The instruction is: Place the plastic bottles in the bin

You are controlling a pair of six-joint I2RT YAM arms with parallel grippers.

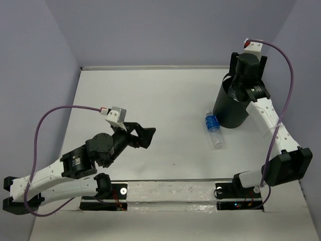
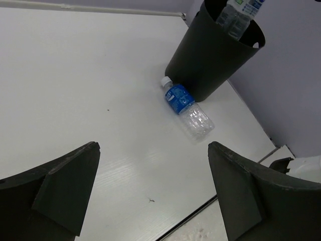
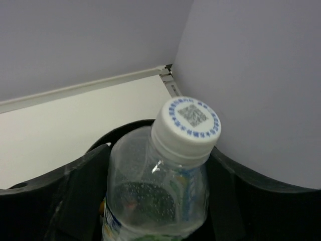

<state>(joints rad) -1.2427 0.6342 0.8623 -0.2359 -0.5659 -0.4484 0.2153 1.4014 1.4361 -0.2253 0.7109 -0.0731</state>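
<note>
**Top view:** left gripper (image 1: 146, 134) over the table (image 1: 150, 90), jaws spread wide, holding nothing. Right gripper (image 1: 242, 86) at the mouth of the bin (image 1: 228, 113). The blue-label bottle (image 1: 214, 129) lies on the table just beside the bin's base.

**Left wrist view:** fingers (image 2: 60, 193) far apart with nothing between them. The blue-label bottle's cap points toward the bin wall.

**Right wrist view:** second bottle (image 3: 158, 201), clear with a white cap, stands upright between the fingers (image 3: 75, 196) over the bin. Jaws partly apart; whether they grip it cannot be told.

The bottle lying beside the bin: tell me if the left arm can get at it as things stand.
Probably yes. The left gripper is open and faces the bottle across bare table. The bottle lies on its side, cap end close to the bin, which may crowd the grasp.
</note>
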